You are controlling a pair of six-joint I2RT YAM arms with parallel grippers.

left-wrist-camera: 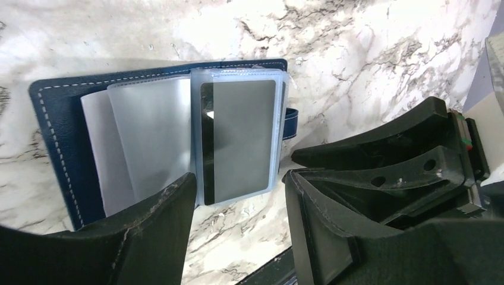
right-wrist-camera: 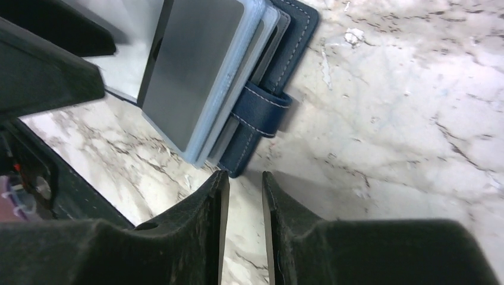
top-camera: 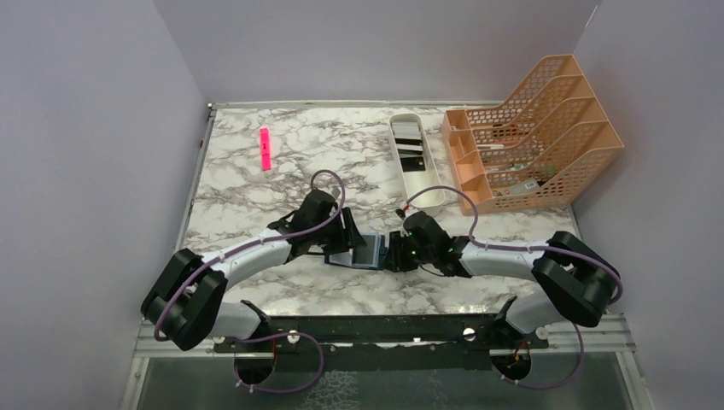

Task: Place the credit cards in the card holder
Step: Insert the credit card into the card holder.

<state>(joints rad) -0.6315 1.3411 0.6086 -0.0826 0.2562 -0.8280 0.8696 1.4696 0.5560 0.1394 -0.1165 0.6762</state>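
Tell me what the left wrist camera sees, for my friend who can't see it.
An open navy card holder lies on a marble table, with a grey card tucked in one clear sleeve. The left gripper hangs open close to it, its black jaws either side of the card.

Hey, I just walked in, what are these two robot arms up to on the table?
Both arms meet mid-table over the open navy card holder. One grey card sits in a clear sleeve of it. The left gripper has its jaws part open near that sleeve. The right gripper, jaws nearly together and empty, sits by the holder's strap. More cards lie in the white tray behind.
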